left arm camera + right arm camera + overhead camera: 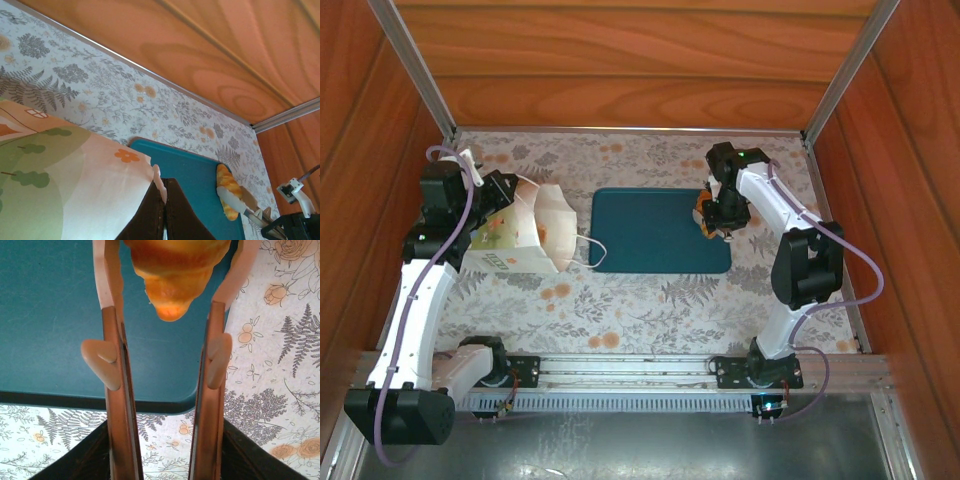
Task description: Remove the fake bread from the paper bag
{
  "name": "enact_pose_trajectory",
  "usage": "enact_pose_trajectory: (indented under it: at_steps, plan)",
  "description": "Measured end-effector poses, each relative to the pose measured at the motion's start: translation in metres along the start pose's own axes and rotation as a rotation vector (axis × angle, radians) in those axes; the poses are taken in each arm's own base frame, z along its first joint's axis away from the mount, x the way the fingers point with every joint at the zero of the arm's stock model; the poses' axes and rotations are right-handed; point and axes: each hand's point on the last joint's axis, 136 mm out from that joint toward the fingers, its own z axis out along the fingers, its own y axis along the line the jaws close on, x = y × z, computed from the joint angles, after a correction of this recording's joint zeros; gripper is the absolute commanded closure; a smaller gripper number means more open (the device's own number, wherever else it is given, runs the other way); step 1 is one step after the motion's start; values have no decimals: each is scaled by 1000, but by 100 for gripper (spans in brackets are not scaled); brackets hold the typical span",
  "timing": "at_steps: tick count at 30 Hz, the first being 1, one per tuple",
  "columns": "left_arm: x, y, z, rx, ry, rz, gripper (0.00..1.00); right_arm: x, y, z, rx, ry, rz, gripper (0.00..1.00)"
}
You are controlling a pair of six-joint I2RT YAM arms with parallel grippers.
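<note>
A golden, ridged croissant (704,213) lies at the right edge of the teal mat (650,235). The white, green-panelled paper bag (520,238) is held up, tipped, in the left gripper, mouth open.

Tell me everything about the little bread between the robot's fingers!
It is a toy croissant, golden orange with darker ridges across it and a rounded tip, smooth-looking. It sits between the two fingers of the right arm, at the right edge of the teal mat. The fingers stand close on both sides. Whether they squeeze it, and whether it rests on the mat, I cannot tell.
</note>
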Motion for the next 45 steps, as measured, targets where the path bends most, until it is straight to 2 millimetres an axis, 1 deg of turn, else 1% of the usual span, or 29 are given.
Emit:
enact_pose_trajectory:
  at_steps: [8,13,16,22,24,26,28,30,32,34,37,41,45]
  plan:
    - [-3,1,-2,-10,-16,-1,100,0,-2,-5,2,-15,-11,43]
    - [-3,1,-2,-10,-17,-4,100,2,-1,-19,-10,-53,-11,44]
    - [-3,1,-3,-13,-20,-4,100,4,0,-35,-27,-99,-9,45]
    - [-4,1,-3,-14,-23,-3,100,9,2,-85,-69,-280,-9,51]
    - [-4,1,-3,-15,-24,-3,100,11,6,-104,-108,-366,-15,52]
    - [-4,2,-3,-19,-26,-3,100,15,14,-117,-164,-442,-29,53]
    - [-6,4,-4,-31,-35,-2,100,21,26,-129,-243,-503,-50,54]
    - [-7,6,-6,-44,-46,2,100,27,44,-140,-359,-550,-87,54]
    - [-9,7,-9,-57,-60,9,100,32,63,-147,-474,-570,-130,54]
    - [-10,8,-13,-68,-73,12,100,36,85,-148,-567,-573,-186,55]
    - [-11,10,-17,-85,-84,12,100,50,123,-135,-672,-534,-298,55]
    - [-9,14,-21,-108,-88,9,100,81,173,-114,-733,-435,-463,57]
    - [-7,16,-26,-126,-89,7,100,94,218,-97,-756,-380,-603,58]
